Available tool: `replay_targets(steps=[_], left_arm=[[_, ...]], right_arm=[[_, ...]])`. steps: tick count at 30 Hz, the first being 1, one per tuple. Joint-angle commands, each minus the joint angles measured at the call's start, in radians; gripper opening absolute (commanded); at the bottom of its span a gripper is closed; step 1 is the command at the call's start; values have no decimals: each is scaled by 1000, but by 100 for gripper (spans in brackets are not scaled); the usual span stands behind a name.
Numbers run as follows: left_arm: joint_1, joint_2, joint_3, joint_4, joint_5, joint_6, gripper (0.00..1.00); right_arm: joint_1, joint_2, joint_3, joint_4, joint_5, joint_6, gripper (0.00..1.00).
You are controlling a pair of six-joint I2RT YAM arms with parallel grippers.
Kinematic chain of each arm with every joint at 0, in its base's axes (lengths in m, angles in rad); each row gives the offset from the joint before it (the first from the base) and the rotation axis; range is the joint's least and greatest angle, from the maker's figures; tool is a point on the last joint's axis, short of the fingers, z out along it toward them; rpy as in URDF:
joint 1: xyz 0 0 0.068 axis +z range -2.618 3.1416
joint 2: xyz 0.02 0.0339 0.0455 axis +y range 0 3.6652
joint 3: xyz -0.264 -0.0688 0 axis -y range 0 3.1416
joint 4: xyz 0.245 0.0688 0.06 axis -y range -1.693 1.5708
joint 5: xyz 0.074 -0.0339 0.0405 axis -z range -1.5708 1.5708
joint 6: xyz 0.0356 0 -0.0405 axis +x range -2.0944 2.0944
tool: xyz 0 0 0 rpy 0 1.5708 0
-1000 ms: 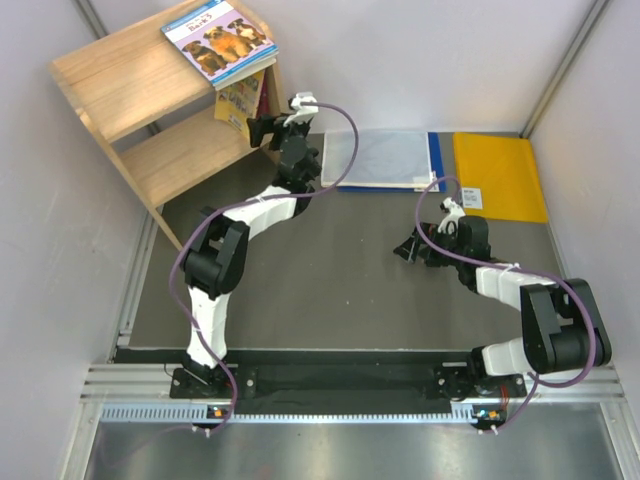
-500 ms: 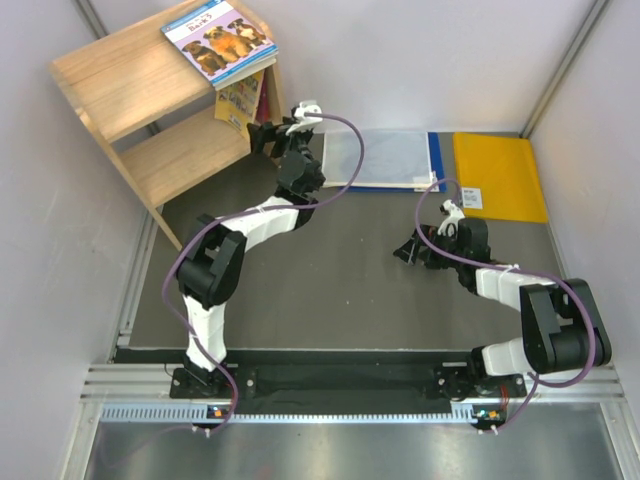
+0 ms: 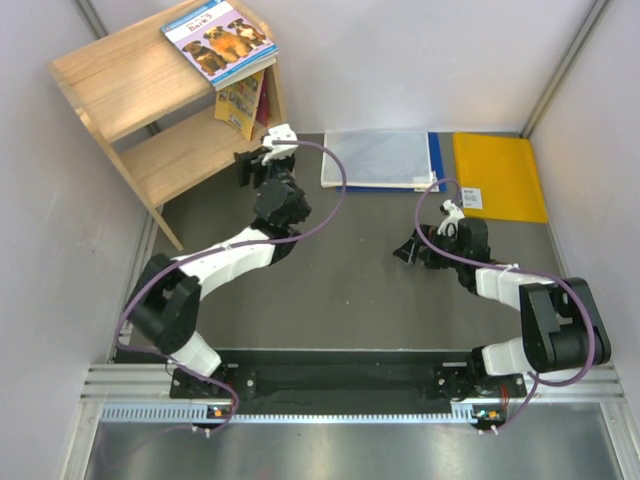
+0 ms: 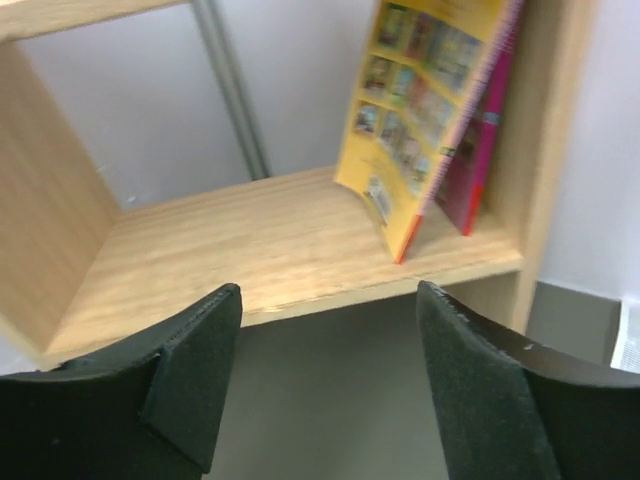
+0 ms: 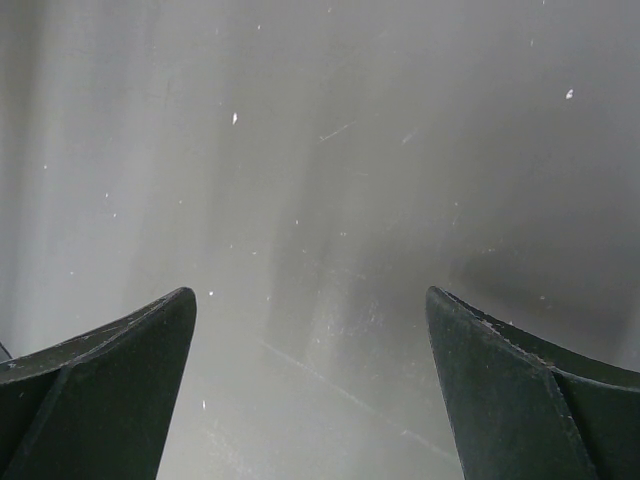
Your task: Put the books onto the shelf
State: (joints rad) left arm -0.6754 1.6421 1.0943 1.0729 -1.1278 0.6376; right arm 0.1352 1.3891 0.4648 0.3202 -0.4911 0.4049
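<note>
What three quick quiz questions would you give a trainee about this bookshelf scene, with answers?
1. True or false: the left gripper holds a book.
2. Where does the dog book lie? A) on top of the wooden shelf; B) on its lower board; C) on the table.
3. Which gripper is farther from the shelf?
Key: 1 false, its jaws are open and empty; 2 A; 3 the right gripper.
</note>
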Motion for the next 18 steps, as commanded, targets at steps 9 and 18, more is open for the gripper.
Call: replay_targets(steps=[9,18], left_arm=[[168,-105,32,-378,-55,-400,0],[234,99,153,-188,-79,-222,0]], right_arm=[[6,14,-9,80,-23,3,96],[4,5,-15,80,-24,2,96]])
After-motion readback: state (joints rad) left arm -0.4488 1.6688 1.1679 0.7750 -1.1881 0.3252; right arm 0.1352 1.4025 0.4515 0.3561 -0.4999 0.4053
